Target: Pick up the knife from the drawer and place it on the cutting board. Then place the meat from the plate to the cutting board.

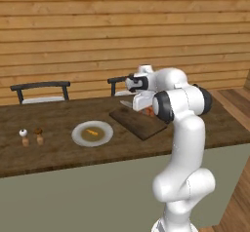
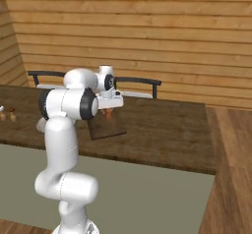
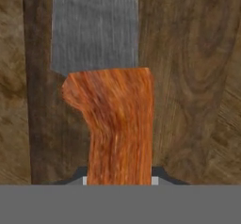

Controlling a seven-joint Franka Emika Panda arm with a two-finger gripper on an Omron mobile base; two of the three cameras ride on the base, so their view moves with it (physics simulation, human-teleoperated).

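My gripper [image 1: 145, 107] hangs low over the far end of the dark brown cutting board [image 1: 138, 124], shut on the knife. In the hand view the knife's orange-red handle [image 3: 120, 124] runs up from between my fingertips [image 3: 156, 179], and its grey blade [image 3: 94, 28] lies ahead over the board [image 3: 188, 77]. The blade [image 1: 126, 103] sticks out to the left past the board's far edge. Left of the board sits the round pale plate [image 1: 80, 137], and the small orange meat [image 1: 92, 132] lies in its centre. The drawer is out of view.
Two small shakers [image 1: 25, 137] [image 1: 39, 137] stand on the dark wooden counter [image 1: 58, 153] left of the plate. Two dark chairs [image 1: 41, 86] [image 2: 142, 82] stand behind the counter before a wooden plank wall. My own elbow [image 1: 178, 104] hides the board's right end.
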